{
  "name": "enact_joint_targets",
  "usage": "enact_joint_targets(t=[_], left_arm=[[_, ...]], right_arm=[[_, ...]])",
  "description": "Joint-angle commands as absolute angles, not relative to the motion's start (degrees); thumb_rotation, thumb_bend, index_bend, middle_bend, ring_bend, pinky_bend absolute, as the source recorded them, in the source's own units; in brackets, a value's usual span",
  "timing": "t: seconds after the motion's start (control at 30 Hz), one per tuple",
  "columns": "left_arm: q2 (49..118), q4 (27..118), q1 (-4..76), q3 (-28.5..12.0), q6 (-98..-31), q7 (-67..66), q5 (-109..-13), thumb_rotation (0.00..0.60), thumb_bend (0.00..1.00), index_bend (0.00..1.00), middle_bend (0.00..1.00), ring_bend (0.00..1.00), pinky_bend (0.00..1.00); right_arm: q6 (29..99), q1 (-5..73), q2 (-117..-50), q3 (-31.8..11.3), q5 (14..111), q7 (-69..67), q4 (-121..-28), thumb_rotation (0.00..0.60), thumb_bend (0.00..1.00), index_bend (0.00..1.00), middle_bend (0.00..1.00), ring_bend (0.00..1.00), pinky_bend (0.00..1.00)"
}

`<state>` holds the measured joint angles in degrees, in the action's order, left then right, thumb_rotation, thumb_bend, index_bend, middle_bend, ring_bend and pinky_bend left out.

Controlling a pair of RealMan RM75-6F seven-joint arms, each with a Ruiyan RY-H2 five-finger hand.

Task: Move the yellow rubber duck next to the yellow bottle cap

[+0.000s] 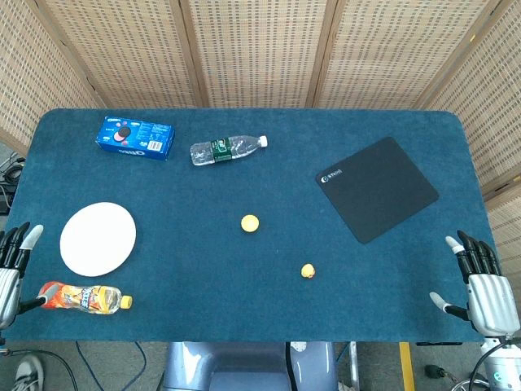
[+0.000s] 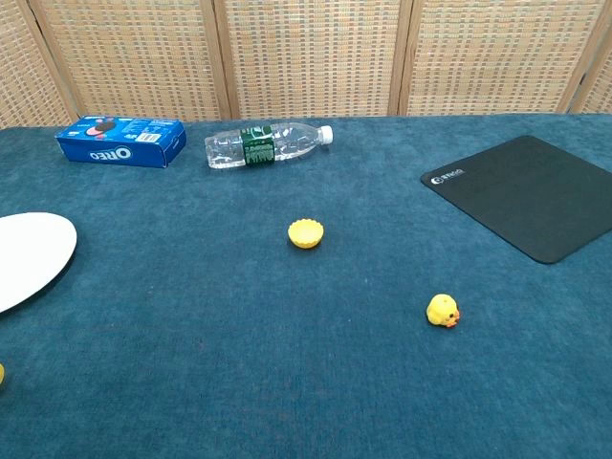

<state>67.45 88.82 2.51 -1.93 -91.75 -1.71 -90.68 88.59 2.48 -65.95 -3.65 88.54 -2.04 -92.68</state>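
Note:
A small yellow rubber duck [image 1: 308, 271] [image 2: 442, 311] sits on the blue table cloth, right of centre and toward the front. The yellow bottle cap [image 1: 250, 222] [image 2: 306, 233] lies open side up near the middle, up and to the left of the duck, well apart from it. My right hand [image 1: 480, 282] hovers open at the table's front right edge, far right of the duck. My left hand [image 1: 13, 259] is open at the front left edge. Neither hand shows in the chest view.
A black mouse pad [image 1: 376, 187] [image 2: 531, 191] lies at the right. A clear water bottle [image 1: 226, 149] [image 2: 266, 144] and a blue Oreo box [image 1: 135, 137] [image 2: 121, 140] lie at the back. A white plate [image 1: 98, 238] [image 2: 24, 256] and an orange drink bottle [image 1: 83, 298] are at the left.

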Motion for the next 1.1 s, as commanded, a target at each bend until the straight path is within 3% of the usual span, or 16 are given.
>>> enact_joint_targets(t=[0.03,1.1], left_arm=[[67.4,88.8,2.5,-1.9,-91.6,-1.8,-90.7,0.6,0.16,0.0,0.0,0.0,0.0],[67.5,88.8,2.9,-1.8,-91.0,-2.1,-90.7,0.6,0.16,0.0,0.0,0.0,0.0]], right_arm=[[88.5,2.5,-65.9,-3.6,88.5,-2.0,-92.7,0.6,0.0,0.07,0.0,0.0,0.0],[89.1,2.7,-66.5,-3.4,89.9,-2.1,-92.6,0.6,0.0,0.11,0.0,0.0,0.0]])
